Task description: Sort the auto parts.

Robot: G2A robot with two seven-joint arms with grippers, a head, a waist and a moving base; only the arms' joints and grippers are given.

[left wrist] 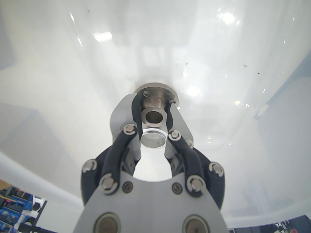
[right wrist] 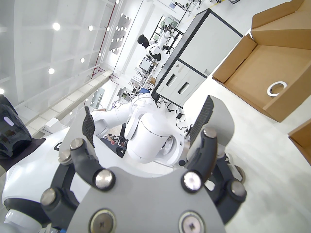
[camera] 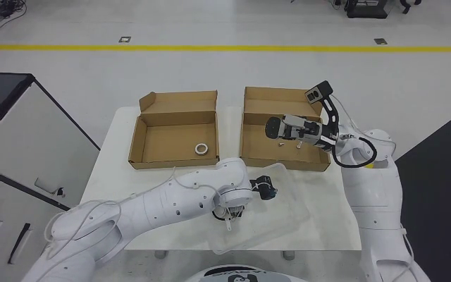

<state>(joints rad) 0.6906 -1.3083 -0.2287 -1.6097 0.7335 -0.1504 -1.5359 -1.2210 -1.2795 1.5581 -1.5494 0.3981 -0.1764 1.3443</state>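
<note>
My left gripper [left wrist: 154,109] is down inside the clear plastic tray [camera: 310,211], shut on the hub of a steel flanged bushing [left wrist: 155,95] whose flange rests on the tray floor. A silver ring [left wrist: 152,139] shows between the fingers, closer to the wrist. In the top view the left gripper [camera: 232,213] is mostly hidden under its arm. My right gripper [camera: 270,129] hangs open and empty over the right cardboard box [camera: 310,158], which holds small parts [camera: 282,144]. The right gripper [right wrist: 145,122] points roughly level, leftward across the table. The left cardboard box [camera: 141,141] holds a white ring [camera: 201,149].
Both boxes stand open at the back of the white table [camera: 106,176], with flaps raised behind them. The left box [right wrist: 250,73] and its ring [right wrist: 277,88] appear in the right wrist view. A grey cabinet [camera: 28,141] stands left of the table.
</note>
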